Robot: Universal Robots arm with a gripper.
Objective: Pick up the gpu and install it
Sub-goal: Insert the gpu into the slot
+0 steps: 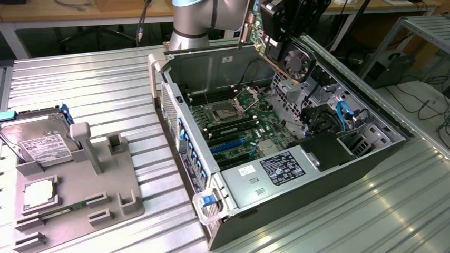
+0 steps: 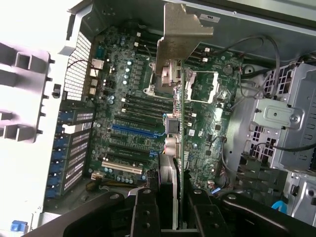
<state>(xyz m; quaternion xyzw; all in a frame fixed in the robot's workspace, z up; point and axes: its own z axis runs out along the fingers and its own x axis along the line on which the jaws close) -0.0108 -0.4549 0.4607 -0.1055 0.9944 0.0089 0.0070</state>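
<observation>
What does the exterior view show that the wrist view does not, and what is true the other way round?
Exterior view: the arm, a hard drive on the exterior view's left of the case, and the labelled power supply.
Wrist view: the grip itself. The claw is shut on the gpu, which is seen edge-on, with fingers on both sides of it.
Both: the open case, the motherboard, and the gpu held above them.
</observation>
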